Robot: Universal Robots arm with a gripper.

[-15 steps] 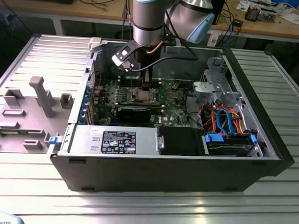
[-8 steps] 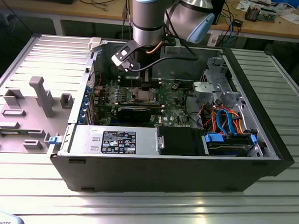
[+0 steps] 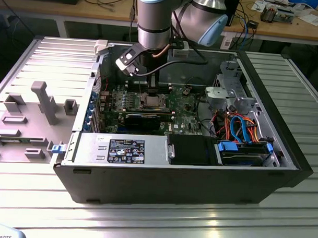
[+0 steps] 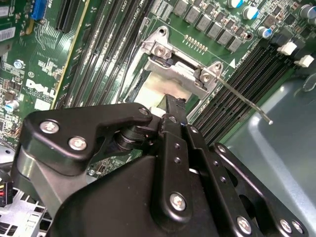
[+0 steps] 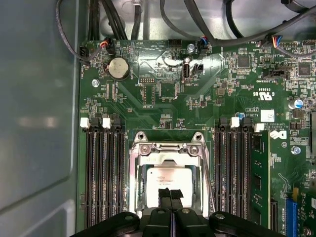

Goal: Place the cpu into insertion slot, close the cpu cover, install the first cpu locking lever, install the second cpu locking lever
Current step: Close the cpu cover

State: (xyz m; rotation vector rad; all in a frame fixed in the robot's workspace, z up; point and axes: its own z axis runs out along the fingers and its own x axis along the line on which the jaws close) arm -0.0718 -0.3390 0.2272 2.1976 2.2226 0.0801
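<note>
The cpu [image 5: 165, 178] lies flat in the insertion slot [image 3: 150, 101], its silver top showing through the window of the cpu cover [image 5: 169, 149]. The cover lies down over the chip, with its hinge end [image 4: 163, 49] on the far side from the gripper. My gripper [image 5: 171, 191] stands straight above the socket with its black fingers [image 5: 165, 198] shut together and empty, their tips at the chip's near edge. A thin metal locking lever [image 4: 247, 101] sticks out sideways from the socket, over the memory slots, unlatched. In the exterior view the gripper [image 3: 151, 97] reaches down into the open computer case.
Long black memory slots [image 5: 101, 173] [image 5: 234, 168] flank the socket on both sides. The case holds a power supply [image 3: 126, 149] at the front and a drive cage with blue and orange cables [image 3: 242, 133]. A grey fixture plate [image 3: 34, 109] lies at the exterior view's left.
</note>
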